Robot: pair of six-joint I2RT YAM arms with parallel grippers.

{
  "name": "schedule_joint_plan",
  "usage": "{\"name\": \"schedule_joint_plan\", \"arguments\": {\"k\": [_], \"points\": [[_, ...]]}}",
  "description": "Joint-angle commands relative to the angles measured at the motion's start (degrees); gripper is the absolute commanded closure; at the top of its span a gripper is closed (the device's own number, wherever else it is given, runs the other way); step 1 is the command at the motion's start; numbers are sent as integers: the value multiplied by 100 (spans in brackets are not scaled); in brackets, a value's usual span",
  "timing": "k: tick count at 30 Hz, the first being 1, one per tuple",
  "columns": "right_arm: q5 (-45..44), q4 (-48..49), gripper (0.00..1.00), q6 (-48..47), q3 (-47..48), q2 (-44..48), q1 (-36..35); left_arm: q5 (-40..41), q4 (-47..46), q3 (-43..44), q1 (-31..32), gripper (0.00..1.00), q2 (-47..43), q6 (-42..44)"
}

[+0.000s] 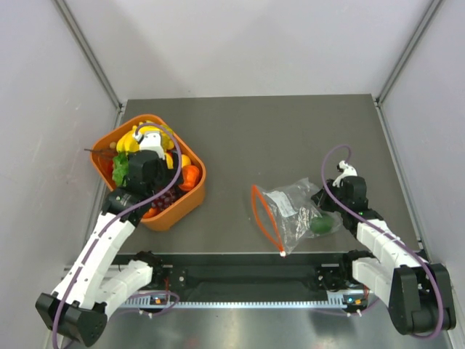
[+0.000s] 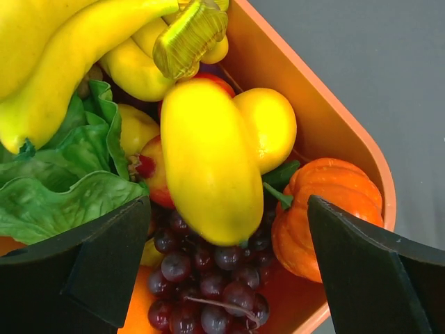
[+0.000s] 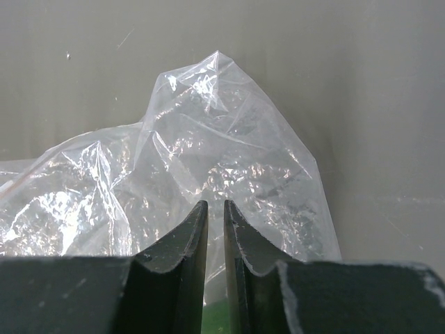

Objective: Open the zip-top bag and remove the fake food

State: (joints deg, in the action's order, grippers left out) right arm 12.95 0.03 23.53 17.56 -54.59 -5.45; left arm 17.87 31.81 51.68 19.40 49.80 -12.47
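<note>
While the crinkly clear plastic zip-top bag (image 1: pixel 294 207) lies on the grey table (image 1: pixel 290 131) right of centre, its right end is pinched by the right gripper (image 3: pixel 215 209), whose 2 fingers are pressed almost together on the film. The bag's thin orange-red zip strip (image 1: pixel 263 214) is seen at its left end, spread into an open loop on the table. 1 small dark green rounded fruit (image 1: pixel 323 225) is enclosed in the bag at its near right corner, just beside the right gripper. The left gripper (image 2: pixel 229 202) is held over the orange plastic basket (image 1: pixel 202 182) at the far left of the table, with its 2 fingers spread wide and nothing clasped between them. Below it a smooth yellow oval fruit (image 2: pixel 208 160) is seen on top of the pile. Inside the basket, a yellow banana bunch (image 2: pixel 42 69) is placed at the far side, a leafy green lettuce (image 2: pixel 62 188) at the left, dark purple grapes (image 2: pixel 201 278) at the near side and an orange ribbed round fruit (image 2: pixel 327 202) against the right wall.
</note>
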Motion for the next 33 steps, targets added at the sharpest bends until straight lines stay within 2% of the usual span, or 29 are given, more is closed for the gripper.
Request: {"name": "schedule_joint_plan", "arguments": {"k": [1,7,14,17,18,20,21,23,27,28,31,33], "points": [[67,243,85,-85,2,62,115,138,158,263,-33,1,-207,16],[85,252,85,-94,2,62,123,24,370,685,-33,1,-488,201],[94,252,85,-85,2,53,150,-1057,159,1063,169,1,-525,140],[85,243,85,-77,-7,54,158,-839,-52,1020,783,1,-297,96],[85,252,85,-85,2,53,159,-263,-157,1011,1411,1,-182,139],[111,243,85,-85,2,19,185,512,-254,1054,2222,1,220,209],[111,243,85,-77,10,18,176,968,-376,1081,2948,1,388,279],[111,234,85,-85,10,9,194,1078,-579,1107,3646,1,827,298],[146,234,85,-77,10,-17,229,711,-1640,494,4368,1,1041,263],[164,234,85,-68,10,-17,238,309,-2235,31,4458,1,997,236],[190,243,85,-77,10,-34,255,-431,-3100,-848,4529,1,1014,-1],[199,260,85,-77,19,-43,264,-994,-3751,-1159,4546,1,1172,-132]]}}
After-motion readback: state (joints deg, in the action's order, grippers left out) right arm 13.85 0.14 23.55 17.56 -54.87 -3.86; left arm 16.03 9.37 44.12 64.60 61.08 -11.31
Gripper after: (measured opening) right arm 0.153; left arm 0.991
